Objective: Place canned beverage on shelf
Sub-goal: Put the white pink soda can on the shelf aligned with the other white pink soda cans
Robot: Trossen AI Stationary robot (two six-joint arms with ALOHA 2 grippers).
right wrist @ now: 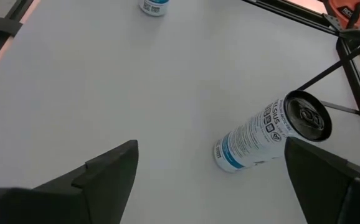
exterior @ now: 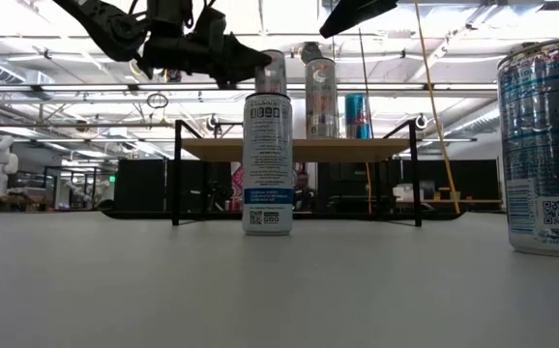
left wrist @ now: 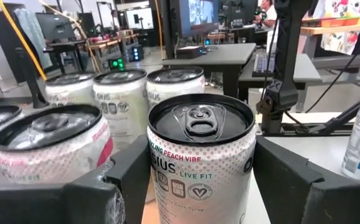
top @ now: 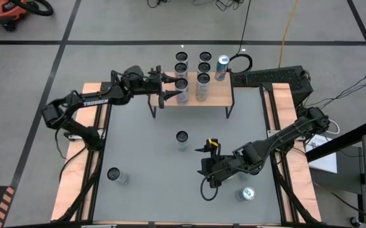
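The shelf (top: 218,94) is a light wood plank on thin black metal legs, standing at the table's (top: 145,158) far edge. Seven upright cans crowd its top and the strip behind it, mostly pale cylinders with dark lids, plus one blue-and-red can (top: 222,67) by the far right corner.

The left gripper (top: 172,89) reaches over the shelf's left half with its dark fingers (left wrist: 74,199) on either side of the front-left can (top: 182,90). In the left wrist view this can is white with fine pink speckling, a black rim and a silver pull tab; both fingers sit against it, so it is most likely gripped. Its base is cut off there, and neighbouring cans partly hide one another.

The right gripper (top: 209,166) hovers over the grey matte table near the front right, fingers wide apart and holding nothing. A white can with blue print (right wrist: 270,132) stands at the table's centre. Another can (top: 114,175) stands near the front left corner, and a teal-topped one (top: 247,193) near the front right corner.

In the low view a can at the right edge (exterior: 548,145) is cut off by the frame, and the shelf's top is seen only edge-on.
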